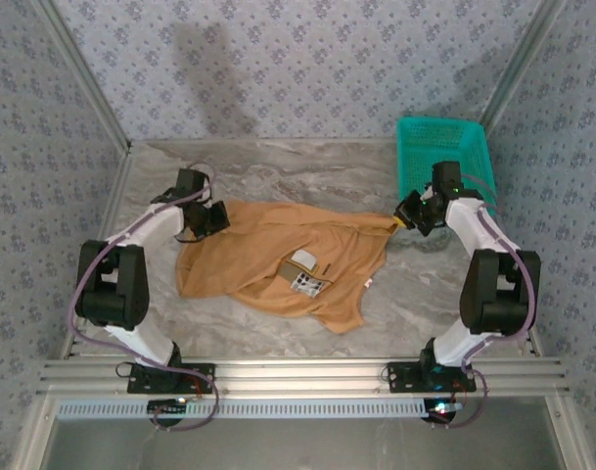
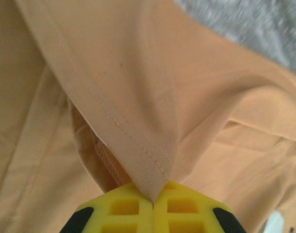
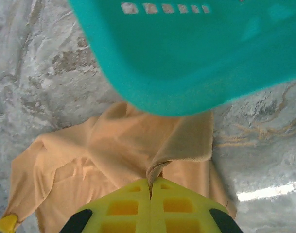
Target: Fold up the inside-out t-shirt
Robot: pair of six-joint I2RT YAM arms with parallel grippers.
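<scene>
The left claw (image 1: pixel 211 219) is clamped tight on a hemmed corner of the t-shirt (image 1: pixel 278 257). In its wrist view the stitched edge (image 2: pixel 133 145) runs diagonally down into the closed yellow tips. The right claw (image 1: pixel 407 217) is likewise pinched closed on the shirt's opposite corner, a small fold of cloth (image 3: pixel 160 167) rising from between its tips. The shirt lies rumpled across the middle of the marble table (image 1: pixel 278 166) between the two arms, with a white label (image 1: pixel 302 260) and a grey tag patch (image 1: pixel 308 283) facing up. Bare tabletop lies behind the shirt and along its near side. A teal basket (image 1: pixel 439 123) stands at the far right, just behind the right claw, its inside partly hidden by that arm.
</scene>
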